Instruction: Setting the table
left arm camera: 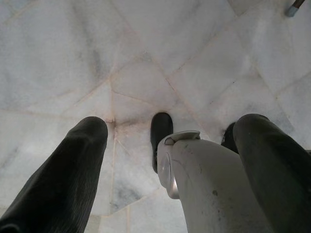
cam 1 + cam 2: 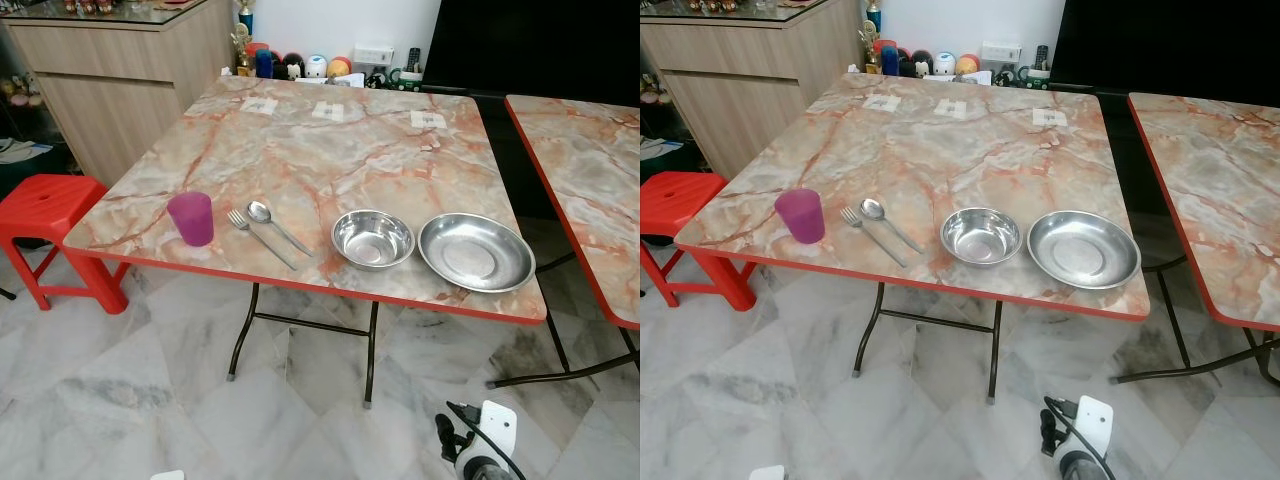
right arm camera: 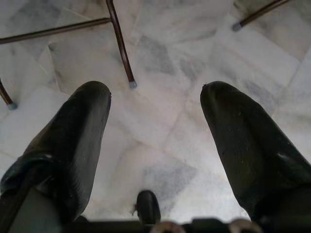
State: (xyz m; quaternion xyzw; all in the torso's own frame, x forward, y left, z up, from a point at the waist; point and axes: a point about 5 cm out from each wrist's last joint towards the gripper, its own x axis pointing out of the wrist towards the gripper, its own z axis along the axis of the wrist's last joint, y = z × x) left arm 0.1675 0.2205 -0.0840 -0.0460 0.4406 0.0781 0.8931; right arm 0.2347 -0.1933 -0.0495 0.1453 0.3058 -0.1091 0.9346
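Along the near edge of the marble-pattern folding table (image 2: 300,150) stand a purple cup (image 2: 191,218), a fork (image 2: 258,238), a spoon (image 2: 274,224), a small steel bowl (image 2: 372,239) and a wider steel dish (image 2: 476,251), from left to right. Both arms hang low beside my body. My left gripper (image 1: 170,131) is open over the floor, with my grey leg between its fingers' view. My right gripper (image 3: 155,104) is open too and holds nothing, pointing at the floor near the table legs (image 3: 120,43).
A red plastic stool (image 2: 50,215) stands left of the table, before a wooden cabinet (image 2: 110,70). A second marble-pattern table (image 2: 590,170) is at the right, with a gap between. Toys and small items (image 2: 290,65) line the far wall. White marble floor lies below.
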